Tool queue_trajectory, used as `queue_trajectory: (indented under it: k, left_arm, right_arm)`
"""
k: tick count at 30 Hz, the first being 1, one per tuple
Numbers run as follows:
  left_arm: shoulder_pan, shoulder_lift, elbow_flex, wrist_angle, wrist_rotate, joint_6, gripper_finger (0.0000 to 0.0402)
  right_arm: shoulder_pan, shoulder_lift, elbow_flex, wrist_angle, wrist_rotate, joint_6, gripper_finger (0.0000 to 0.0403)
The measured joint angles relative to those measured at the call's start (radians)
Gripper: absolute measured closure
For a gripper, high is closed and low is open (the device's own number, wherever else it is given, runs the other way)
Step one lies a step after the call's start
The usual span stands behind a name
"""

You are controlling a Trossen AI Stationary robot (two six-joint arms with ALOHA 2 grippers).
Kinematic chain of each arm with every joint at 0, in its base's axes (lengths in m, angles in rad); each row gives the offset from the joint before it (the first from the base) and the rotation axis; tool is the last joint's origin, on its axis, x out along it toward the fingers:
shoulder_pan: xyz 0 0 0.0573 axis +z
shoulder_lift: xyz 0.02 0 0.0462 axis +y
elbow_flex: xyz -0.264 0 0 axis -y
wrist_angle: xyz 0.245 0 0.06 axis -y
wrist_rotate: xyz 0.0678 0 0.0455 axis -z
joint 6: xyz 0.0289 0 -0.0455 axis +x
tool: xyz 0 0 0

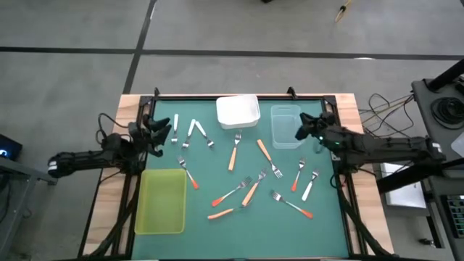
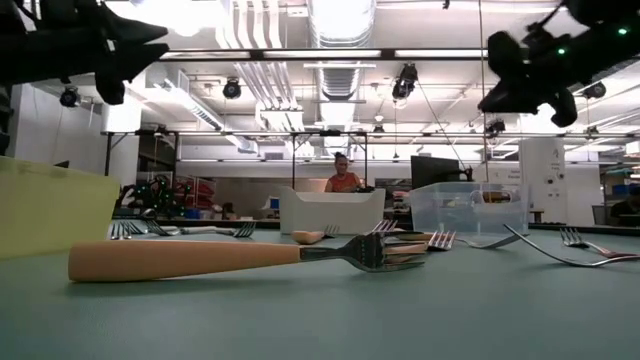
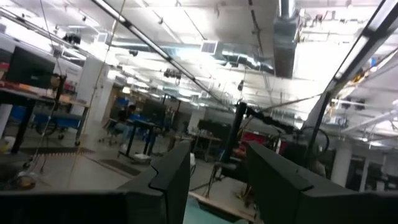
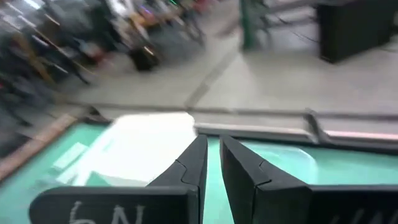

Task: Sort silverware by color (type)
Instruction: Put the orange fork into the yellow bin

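About a dozen small forks lie flat and scattered on the green mat. White-handled ones [image 1: 190, 133] are at the far left, and another [image 1: 308, 188] is on the right. Light orange ones [image 1: 234, 154] and red-orange ones [image 1: 293, 205] lie around the middle. One light orange fork [image 2: 250, 258] lies closest in the low view. My left gripper [image 1: 161, 133] [image 3: 217, 168] hovers open above the mat's left side, beside the white-handled forks. My right gripper [image 1: 299, 130] [image 4: 213, 149] hovers shut and empty over the clear tray's right side.
A yellow-green tray [image 1: 161, 201] sits at the near left. A white tray [image 1: 238, 111] and a clear tray [image 1: 286, 125] stand at the far edge. A raised black frame [image 1: 239, 97] borders the mat. A person [image 2: 343, 175] sits far behind the table.
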Motion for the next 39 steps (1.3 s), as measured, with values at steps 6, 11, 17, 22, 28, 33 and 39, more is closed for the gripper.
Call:
queue_trajectory:
  k: [6, 11, 17, 22, 28, 33, 39]
  left_arm:
    - [0.0, 0.101, 0.106, -0.059, 0.05, 0.078, 0.0263]
    - [0.0, 0.213, 0.279, -0.281, 0.072, 0.258, 0.0263]
    - [0.0, 0.371, 0.491, -0.598, 0.072, 0.51, 0.0263]
    - [0.0, 0.465, 0.564, -0.661, 0.072, 0.704, 0.0263]
    - [0.001, 0.476, 0.599, -0.651, -0.004, 0.837, 0.0263]
    - [0.002, 0.424, 0.614, -0.665, -0.121, 0.821, 0.0263]
    - [0.002, 0.38, 0.608, -0.666, -0.121, 0.794, 0.0263]
  right_arm:
    - [0.0, 0.203, 0.195, -0.375, 0.001, 0.25, 0.0367]
    - [0.0, 0.35, 0.317, -0.56, -0.035, 0.4, 0.0367]
    - [0.0, 0.511, 0.439, -0.62, -0.244, 0.476, 0.0367]
    - [0.005, 0.652, 0.552, -0.68, -0.455, 0.519, 0.0367]
    - [0.025, 0.835, 0.717, -0.874, -0.7, 0.522, 0.0367]
    - [0.035, 0.969, 0.857, -1.142, -0.791, 0.554, 0.0367]
    - [0.035, 1.074, 0.956, -1.41, -0.833, 0.572, 0.0367]
